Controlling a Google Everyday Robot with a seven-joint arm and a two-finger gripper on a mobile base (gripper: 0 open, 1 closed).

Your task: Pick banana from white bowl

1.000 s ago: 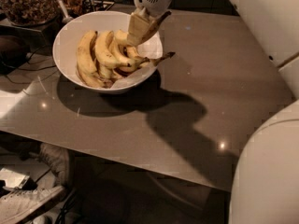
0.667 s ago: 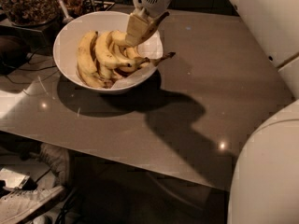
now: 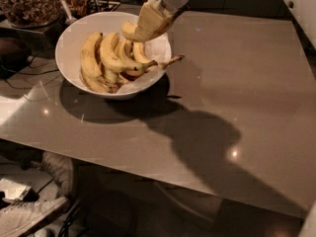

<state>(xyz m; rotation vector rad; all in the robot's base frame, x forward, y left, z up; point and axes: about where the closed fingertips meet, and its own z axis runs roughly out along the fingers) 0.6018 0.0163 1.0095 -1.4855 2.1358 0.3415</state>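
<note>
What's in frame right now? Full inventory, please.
banana: one, yellow, gripped in the tool above the bowl's far side.
other bananas: several, yellow, some brown-marked, lying in the bowl.
white bowl: one, white, far left of the table.
table: one, grey-brown, fills most of the view.
jar of nuts: one, clear glass, top left behind the bowl.
shoes: two, white, on the floor at bottom left.
tool: one, tan fingers under a white wrist, over the bowl, shut on the banana.

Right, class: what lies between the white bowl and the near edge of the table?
In the camera view, only bare table top, darkened by shadow. The gripper is above the white bowl at its far side, shut on a banana.
</note>
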